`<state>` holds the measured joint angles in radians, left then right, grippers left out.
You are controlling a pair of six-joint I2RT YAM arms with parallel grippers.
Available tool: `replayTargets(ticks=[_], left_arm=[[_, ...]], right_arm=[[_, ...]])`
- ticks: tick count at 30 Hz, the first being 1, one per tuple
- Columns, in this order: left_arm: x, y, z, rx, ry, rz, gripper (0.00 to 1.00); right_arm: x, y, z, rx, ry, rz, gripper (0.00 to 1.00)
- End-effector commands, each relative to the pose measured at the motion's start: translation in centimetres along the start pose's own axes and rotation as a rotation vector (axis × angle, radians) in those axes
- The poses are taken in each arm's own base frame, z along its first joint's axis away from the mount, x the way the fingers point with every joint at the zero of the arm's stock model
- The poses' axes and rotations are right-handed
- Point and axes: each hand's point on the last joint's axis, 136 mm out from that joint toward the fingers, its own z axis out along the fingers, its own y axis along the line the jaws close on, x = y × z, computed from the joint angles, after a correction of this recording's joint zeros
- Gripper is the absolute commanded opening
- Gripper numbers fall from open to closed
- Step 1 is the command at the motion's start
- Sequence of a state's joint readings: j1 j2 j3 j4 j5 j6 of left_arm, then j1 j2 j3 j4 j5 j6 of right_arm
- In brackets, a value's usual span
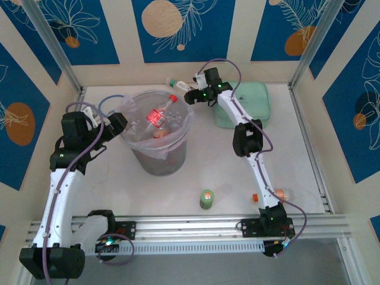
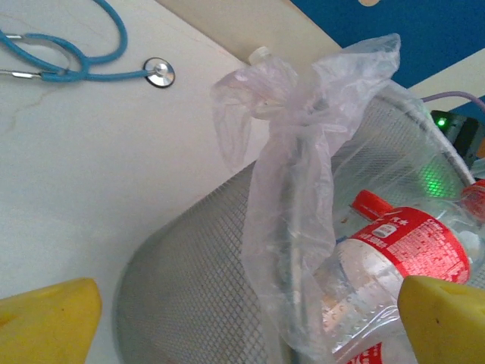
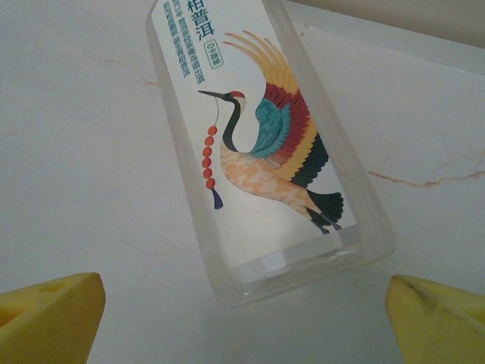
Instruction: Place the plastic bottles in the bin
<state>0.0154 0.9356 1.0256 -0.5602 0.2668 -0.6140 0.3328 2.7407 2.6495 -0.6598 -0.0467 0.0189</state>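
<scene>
The step in hand looks like a pick-up by the right arm. The right gripper (image 1: 191,96) is out at the far edge of the table (image 1: 297,154), at about 1 o'clock from the bin (image 1: 178,155), and points at a clear bottle with a crane label (image 1: 173,83) that lies on its side near 12 o'clock of the bin. In the right wrist view the gripper (image 3: 242,322) has its yellow fingers (image 3: 49,315) spread wide with nothing between them, and the bottle (image 3: 258,144) lies ahead with its base end nearest the fingers and apart from them.

The next move, as I judge it, is to come forward until the body sits between the fingers, close on it, then lift it over the rim at 6 o'clock from there. The bottle is flat-sided and smooth, so a grip across the middle seems safer than one at the base.

The left gripper (image 1: 114,124) hangs at 9 o'clock of the bin, just beside its wall, also spread and empty (image 2: 242,326). A red-label bottle (image 2: 402,250) is already inside, behind the knotted bag (image 2: 303,152).

Left on the table are a green-label bottle (image 1: 206,199) standing at 5 o'clock and what is probably an orange-cap bottle (image 1: 279,193) at 4 o'clock, partly hidden by the right arm. A green case (image 1: 252,98) lies at 2 o'clock, close to the right arm's path, and a stethoscope (image 2: 76,61) lies beyond the bin at 10 o'clock.
</scene>
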Motion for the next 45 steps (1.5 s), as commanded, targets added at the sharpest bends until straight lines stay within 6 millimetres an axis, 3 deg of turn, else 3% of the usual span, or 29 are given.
replayTargets(ticks=[1,8,17,24,33,40,45], left_arm=[[1.9,3.0,0.1,-0.136,0.081,0.067,1.00],[2.4,3.0,1.0,-0.119,0.118,0.081,1.00],[1.9,2.8,0.8,-0.116,0.094,0.086,1.00],[1.6,2.7,0.7,-0.120,0.084,0.085,1.00],[1.3,2.8,0.9,-0.130,0.083,0.087,1.00],[0.9,2.8,1.4,-0.136,0.080,0.082,1.00],[0.9,3.0,1.5,-0.142,0.077,0.080,1.00]], right_arm=[[0.3,-0.3,1.0,0.024,-0.002,-0.032,0.95],[-1.1,0.3,1.7,0.012,-0.065,-0.047,0.97],[-1.0,0.8,1.9,-0.002,-0.061,-0.062,0.93],[0.0,4.8,0.8,-0.039,-0.003,-0.205,0.92],[0.3,-0.5,0.2,0.095,0.006,-0.066,0.96],[-0.5,-0.9,1.8,0.097,-0.040,-0.083,0.99],[-2.4,-0.9,1.9,0.068,-0.127,-0.107,0.99]])
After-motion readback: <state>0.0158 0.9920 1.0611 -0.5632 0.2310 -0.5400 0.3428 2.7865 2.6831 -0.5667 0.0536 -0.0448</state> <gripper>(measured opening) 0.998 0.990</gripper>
